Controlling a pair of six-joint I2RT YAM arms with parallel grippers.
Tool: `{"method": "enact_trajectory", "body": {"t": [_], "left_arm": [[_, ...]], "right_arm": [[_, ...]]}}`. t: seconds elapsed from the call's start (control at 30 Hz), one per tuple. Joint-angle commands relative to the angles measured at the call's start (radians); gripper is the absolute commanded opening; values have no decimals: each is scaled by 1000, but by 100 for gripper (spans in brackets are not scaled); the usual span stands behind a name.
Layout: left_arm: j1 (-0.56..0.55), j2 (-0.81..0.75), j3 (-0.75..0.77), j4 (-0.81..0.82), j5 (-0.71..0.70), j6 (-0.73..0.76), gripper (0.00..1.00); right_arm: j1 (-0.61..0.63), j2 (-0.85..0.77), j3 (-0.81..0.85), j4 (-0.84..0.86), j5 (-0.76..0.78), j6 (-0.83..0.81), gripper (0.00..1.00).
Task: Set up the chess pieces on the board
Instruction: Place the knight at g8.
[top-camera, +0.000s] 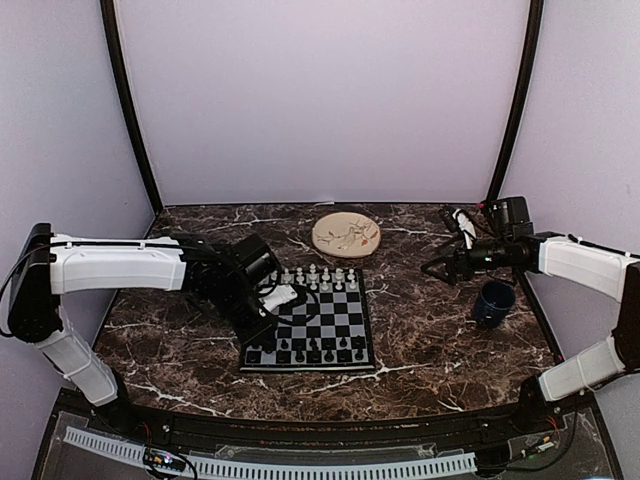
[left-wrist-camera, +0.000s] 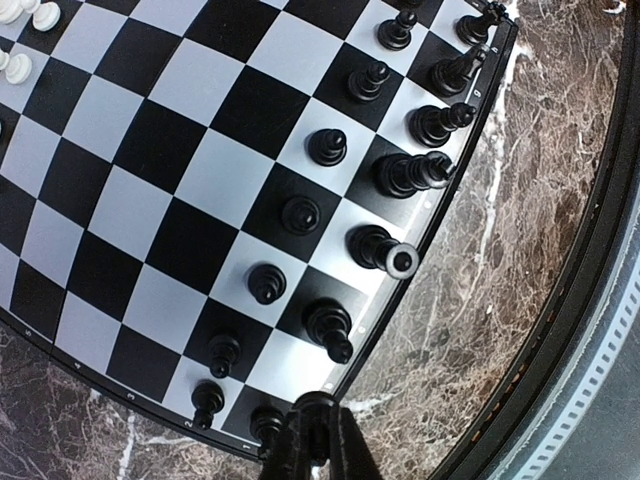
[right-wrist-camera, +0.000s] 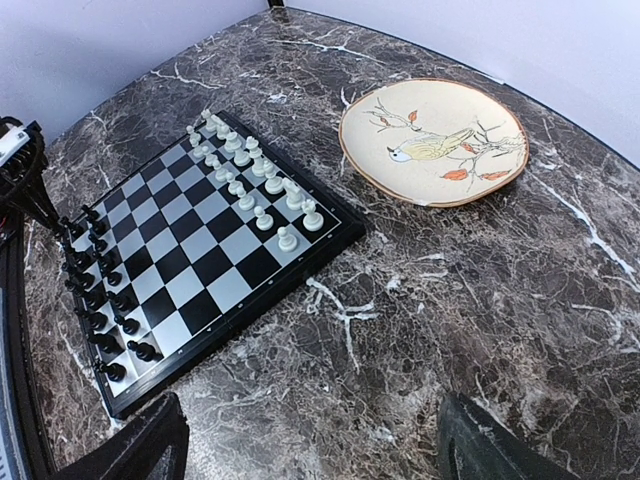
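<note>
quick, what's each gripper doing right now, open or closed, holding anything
left gripper: closed, holding a black chess piece
right gripper: open, holding nothing

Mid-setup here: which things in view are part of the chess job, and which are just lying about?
Job: board; black pieces; white pieces.
Lying about: bird-painted plate; blue mug.

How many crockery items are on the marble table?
2: a round beige bird-painted plate beyond the far edge of the black-and-silver chessboard; a dark blue mug right of it. None seems hidden.
</note>
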Motion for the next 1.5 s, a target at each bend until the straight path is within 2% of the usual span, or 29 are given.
{"method": "enact_trajectory", "body": {"t": [0.0,0.97,1.33,1.47], "left_arm": [[-6,12,-22,24,1,6,0],[-9,83,-50,75,-51,4,3],[-9,80,-50,57,-49,-2,11],[-9,71,-50,52,-39,2,10]], "right_arm": [[-4,8,5,10,-1,-12,85],[-4,16,4,6,4,-19,86],[-4,21,6,5,4,-19,86],[-4,21,5,5,4,-19,86]]}}
